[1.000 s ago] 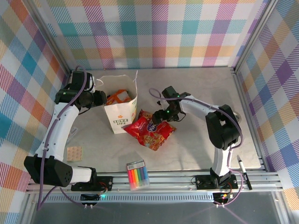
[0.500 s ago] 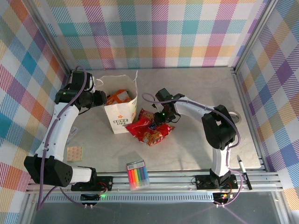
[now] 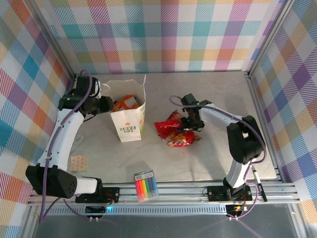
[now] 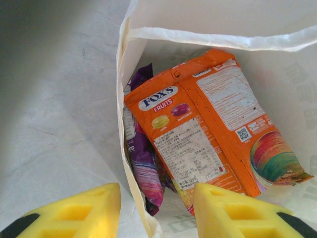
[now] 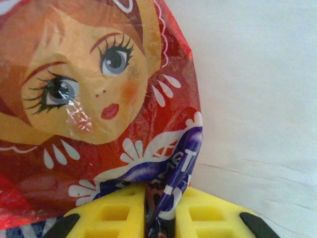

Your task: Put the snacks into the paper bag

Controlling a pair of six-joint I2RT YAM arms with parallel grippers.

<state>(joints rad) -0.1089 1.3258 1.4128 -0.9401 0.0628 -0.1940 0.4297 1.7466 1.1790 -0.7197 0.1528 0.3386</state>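
Counter (image 3: 208,94): I see a pale grey surface, walled in by plaid panels.
Paper bag (image 3: 130,124): It stands upright left of centre with its mouth open upward. Nothing lies between it and the red packet but bare counter.
Red packet (image 3: 173,131): It is out on the counter, right of the bag and apart from it, crumpled, with a doll face printed on it.
Right gripper (image 5: 159,218): I have it clenched on a fold of the red packet's edge.
Left gripper (image 4: 156,208): It is released, jaws apart astride the bag's left wall, partly crowding the mouth.
Orange packet (image 4: 213,134): It is inside the bag, lying slanted and taking up most of the opening.
Purple packet (image 4: 143,168): It is inside the bag, wedged beneath the orange one against the wall.
Marker pack (image 3: 145,186): It lies near the front edge, well apart from the bag.
Tan pad (image 3: 78,162): It lies beside the left arm.
Black pen (image 3: 258,181): It lies at the right front corner.
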